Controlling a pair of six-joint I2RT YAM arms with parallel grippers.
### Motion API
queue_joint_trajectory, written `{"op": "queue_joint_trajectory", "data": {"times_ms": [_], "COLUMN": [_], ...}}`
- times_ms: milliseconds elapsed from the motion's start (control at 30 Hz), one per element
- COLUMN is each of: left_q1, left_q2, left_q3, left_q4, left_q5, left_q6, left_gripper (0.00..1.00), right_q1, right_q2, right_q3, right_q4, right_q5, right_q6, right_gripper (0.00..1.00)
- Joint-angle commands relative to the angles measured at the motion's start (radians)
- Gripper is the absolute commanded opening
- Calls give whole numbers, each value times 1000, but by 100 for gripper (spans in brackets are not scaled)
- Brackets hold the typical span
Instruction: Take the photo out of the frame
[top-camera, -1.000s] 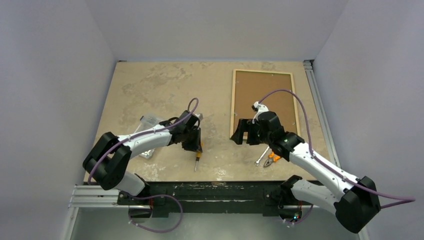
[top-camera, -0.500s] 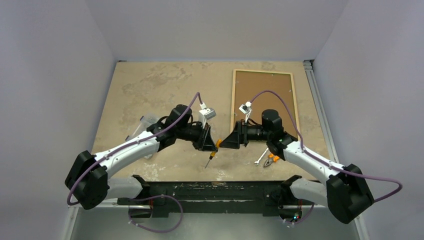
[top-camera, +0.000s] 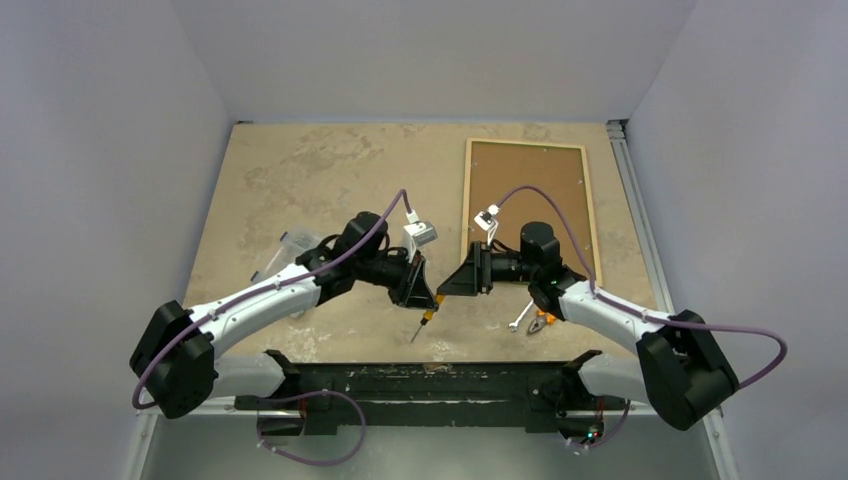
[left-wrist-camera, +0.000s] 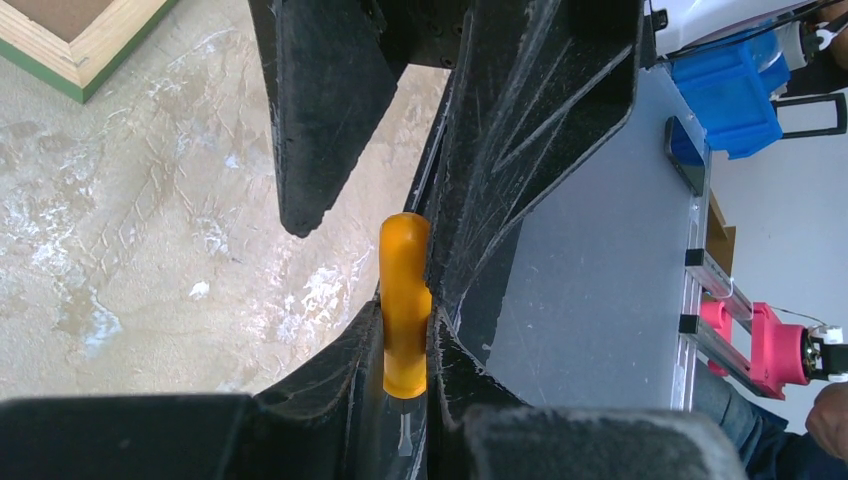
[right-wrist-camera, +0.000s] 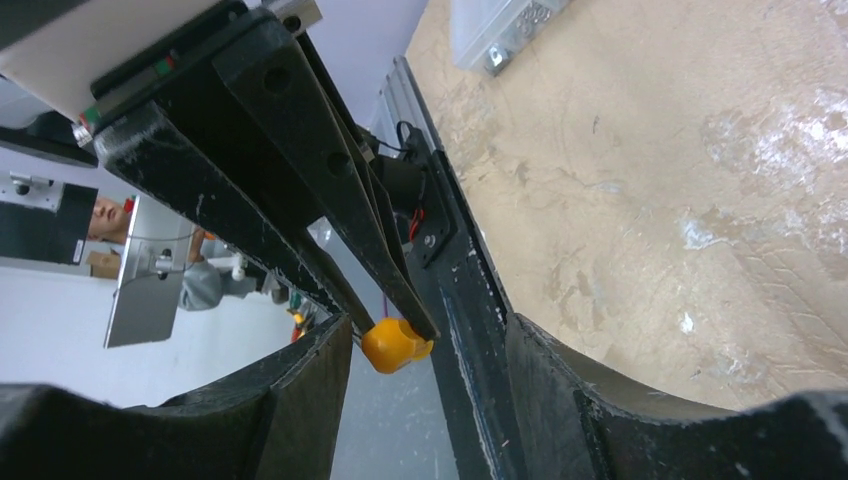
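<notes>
**Grippers meet at the screwdriver; frame lies at the back right**

A second ago the left gripper (top-camera: 425, 300) hung point-down over mid-table with the screwdriver (top-camera: 427, 318), and the right gripper (top-camera: 448, 291) hovered at the near left corner of the frame (top-camera: 467, 205). Both arms have since swung inward and now face each other nose to nose near the front edge. The right fingers, wider half a second ago, have drawn closer together. The frame has not moved: it lies face down at the back right of the table (top-camera: 300, 170), with the photo (top-camera: 520, 165) in it, brown back up.

The left wrist view adds what the overhead view cannot show. The left fingers (left-wrist-camera: 330, 390) pinch the orange handle low down, leaving its rounded end free. One right finger stands clear of the handle and the other lies close along it; whether that one touches cannot be told. This view also catches a frame corner with its green outer edge. The right wrist view shows the handle's end between the right fingers (right-wrist-camera: 300, 400), which are spread with a clear gap only on the right side. Beyond them is the clear box (right-wrist-camera: 505, 30) of small metal parts.

Counted, left to right: one clear box, two arms, one screwdriver, one wrench (top-camera: 519, 318), one pair of orange-handled pliers (top-camera: 543, 320), one frame, one photo
</notes>
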Motion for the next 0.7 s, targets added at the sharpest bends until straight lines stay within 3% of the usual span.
{"op": "queue_joint_trajectory", "data": {"times_ms": [0, 200, 433, 500, 533, 567, 667], "left_q1": [-4, -7, -16, -17, -18, -18, -17], "left_q2": [-3, 3, 7, 5, 3, 1, 12], "left_q3": [49, 40, 36, 31, 28, 27, 19], "left_q4": [36, 53, 60, 67, 72, 74, 79], "left_q5": [25, 22, 24, 25, 23, 22, 9], "left_q6": [35, 25, 22, 18, 12, 4, -41], "left_gripper": [0, 0, 0, 0, 0, 0, 0], "right_q1": [1, 39, 75, 89, 93, 94, 87], "right_q2": [-5, 34, 66, 83, 93, 102, 113], "right_q3": [-27, -22, -73, -77, -79, -81, -107], "right_q4": [92, 136, 414, 451, 458, 464, 468], "right_q5": [-55, -66, -61, -60, -59, -57, -34], "right_q6": [-8, 3, 129, 140, 142, 142, 137], "right_gripper": [55, 52, 43, 28, 8, 0, 0]}}
